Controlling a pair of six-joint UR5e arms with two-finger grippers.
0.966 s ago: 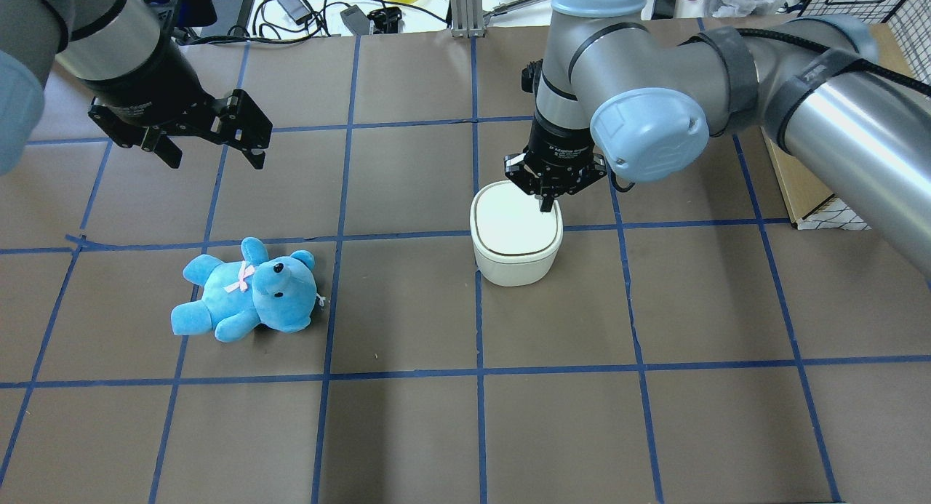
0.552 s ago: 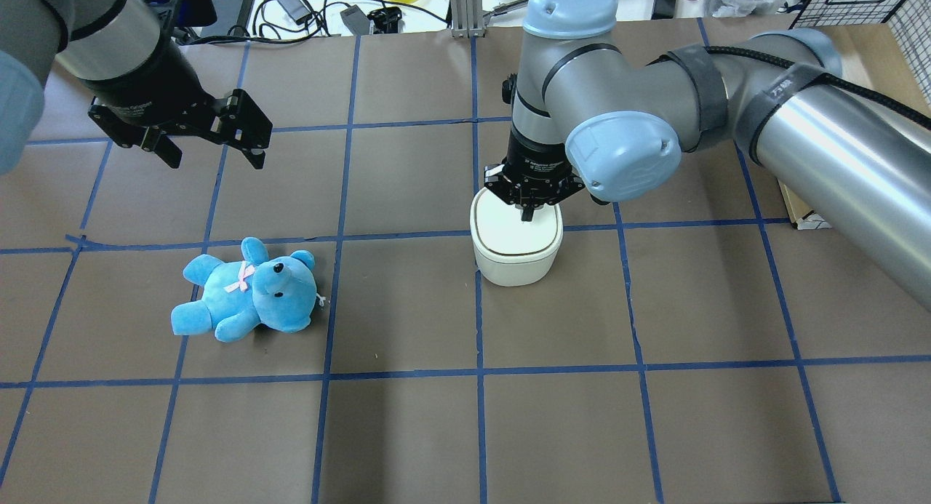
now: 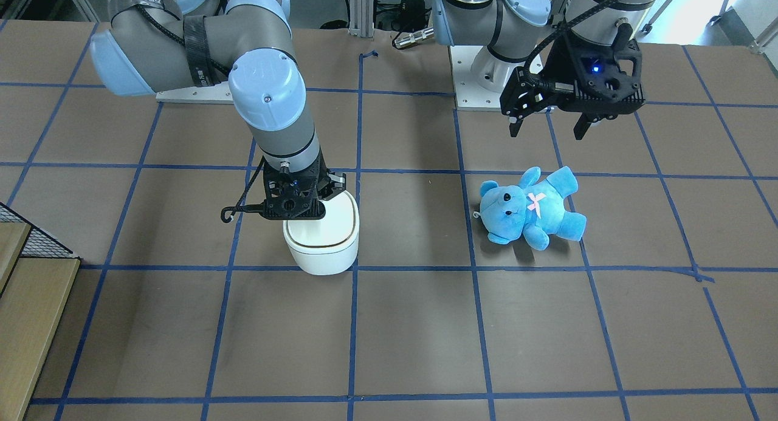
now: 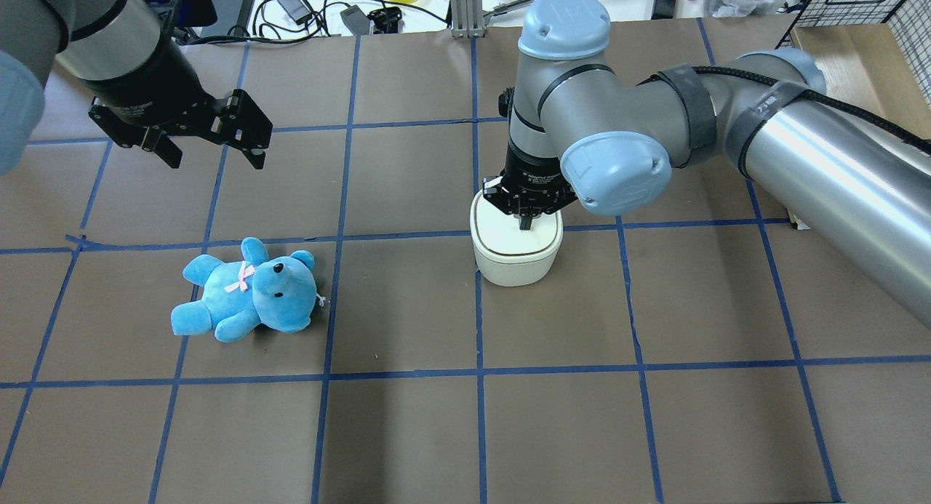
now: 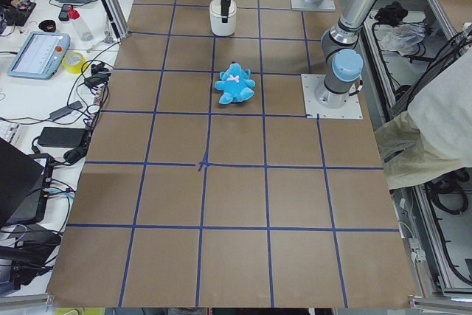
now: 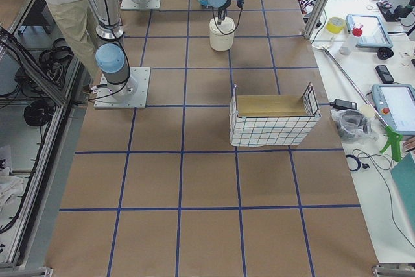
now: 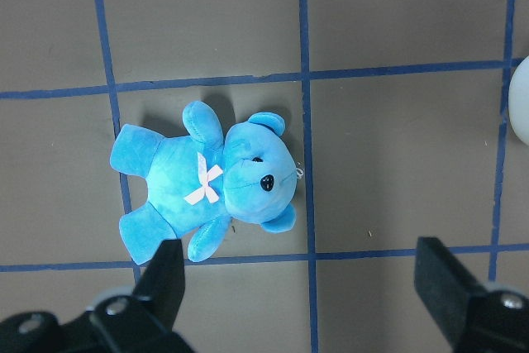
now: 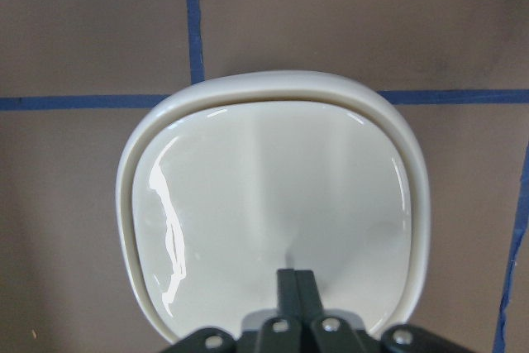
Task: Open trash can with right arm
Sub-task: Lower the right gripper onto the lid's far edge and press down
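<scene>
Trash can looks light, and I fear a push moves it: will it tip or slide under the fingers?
Probably light: the trash can is small and looks like plastic. Tipping seems unlikely, since it is squat and broad-based. Its glossy lid may let the closed fingers skid.

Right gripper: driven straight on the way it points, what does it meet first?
The lid of the trash can: the shut right gripper points straight down over it. Whether the two touch yet is unclear.

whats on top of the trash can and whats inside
Only the right gripper, shut, its tips on or just above the closed trash can lid. The lid hides the inside.
</scene>
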